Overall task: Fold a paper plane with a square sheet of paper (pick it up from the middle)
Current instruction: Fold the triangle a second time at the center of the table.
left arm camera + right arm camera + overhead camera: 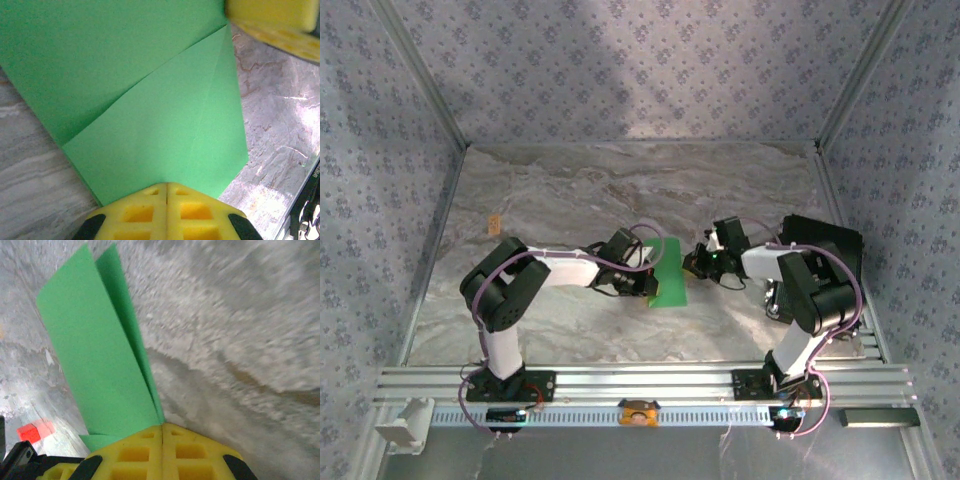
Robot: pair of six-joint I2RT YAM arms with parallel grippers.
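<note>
Honestly, the square sheet of paper (668, 272), part-folded and held over the middle of the surface (570, 190), looks feather-light, floppy and easy to miscrease, so pinching near its edges seems smartest, and the left fingers (135, 212) and right fingers (135, 454) are both clamped on it.

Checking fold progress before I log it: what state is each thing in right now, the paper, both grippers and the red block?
square sheet of paper: partly folded, a diagonal flap laid over it, not yet a plane.
left gripper: shut on the sheet's edge.
right gripper: shut on the sheet, doubled layers standing out from it.
red block: lying on the table, apart from the paper, untouched.
</note>
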